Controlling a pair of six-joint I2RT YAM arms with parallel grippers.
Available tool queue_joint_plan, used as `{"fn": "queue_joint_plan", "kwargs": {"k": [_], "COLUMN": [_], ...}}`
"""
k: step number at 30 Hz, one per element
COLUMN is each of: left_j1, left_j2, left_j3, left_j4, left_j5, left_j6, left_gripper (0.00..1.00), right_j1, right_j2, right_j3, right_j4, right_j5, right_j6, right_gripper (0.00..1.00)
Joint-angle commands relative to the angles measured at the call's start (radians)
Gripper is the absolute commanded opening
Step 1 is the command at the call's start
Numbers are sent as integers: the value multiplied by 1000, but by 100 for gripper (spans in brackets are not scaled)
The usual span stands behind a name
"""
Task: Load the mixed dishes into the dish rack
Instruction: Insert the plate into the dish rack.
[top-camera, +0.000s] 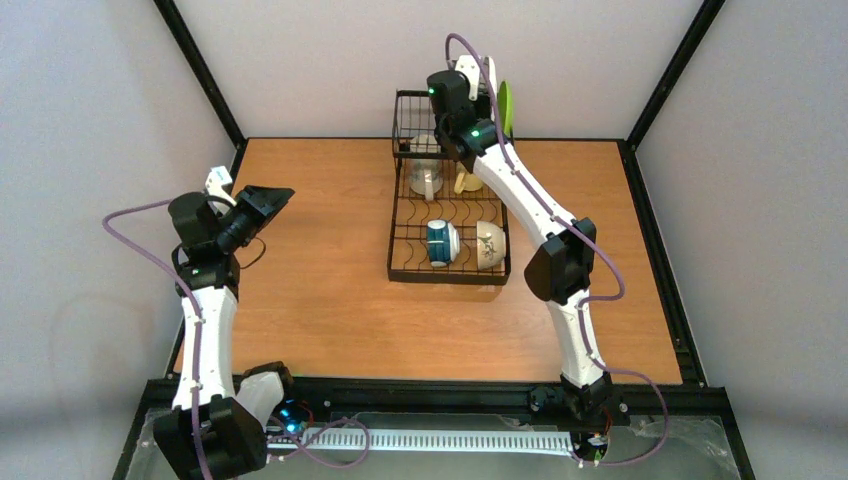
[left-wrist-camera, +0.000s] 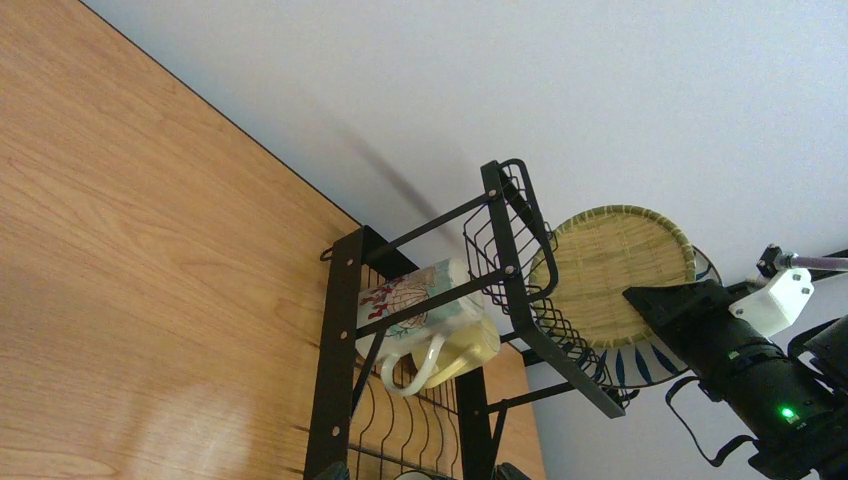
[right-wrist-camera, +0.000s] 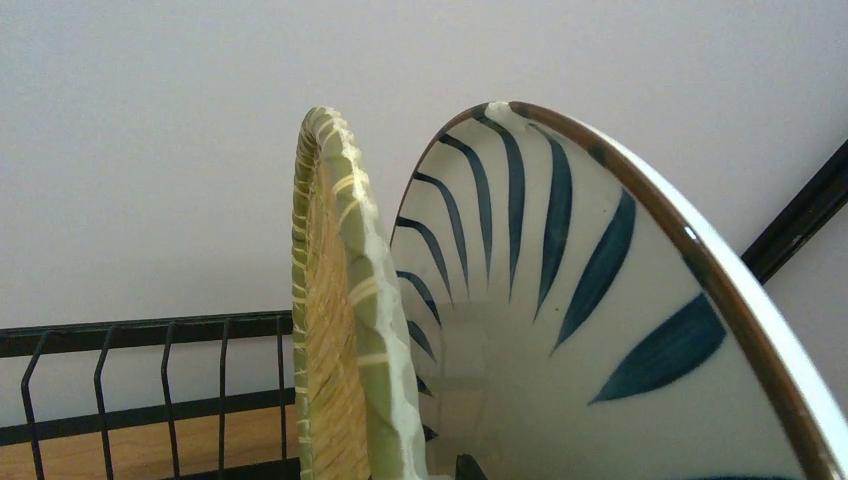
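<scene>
The black wire dish rack (top-camera: 450, 262) stands mid-table. A cream mug (top-camera: 425, 178) and a yellow mug (top-camera: 468, 182) lie in its middle. A teal-and-white cup (top-camera: 440, 243) and a cream bowl (top-camera: 489, 245) lie at its near end. My right gripper (top-camera: 470, 105) is at the tall basket end, against two upright plates: a tan woven plate with a lime-green rim (right-wrist-camera: 340, 320) and a striped plate (right-wrist-camera: 560, 300). One dark fingertip (right-wrist-camera: 467, 467) shows between them; its grip is hidden. My left gripper (top-camera: 262, 205) hovers at the table's left, holding nothing.
The left wrist view looks across the bare wooden table (left-wrist-camera: 120, 250) at the rack (left-wrist-camera: 335, 350), the mugs (left-wrist-camera: 415, 310) and both plates (left-wrist-camera: 610, 265). Grey walls and black frame posts (top-camera: 200, 70) enclose the table. The right arm (top-camera: 540, 215) stretches along the rack's right side.
</scene>
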Motion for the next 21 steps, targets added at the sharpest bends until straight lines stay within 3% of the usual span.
{"fn": "queue_joint_plan", "kwargs": {"k": [1, 21], "left_j1": [-6, -6], "left_j2": [2, -8], "left_j3": [-3, -4], "left_j4": [13, 6], "left_j5": [13, 12], "left_j6": [23, 20], "left_gripper": [82, 83], "right_j1": [-8, 17], "right_j2": [16, 6], "right_j3": [-9, -57], "right_j4": [2, -26], "right_j5": [-1, 36], "right_j6": [40, 62], "right_gripper": [2, 7]}}
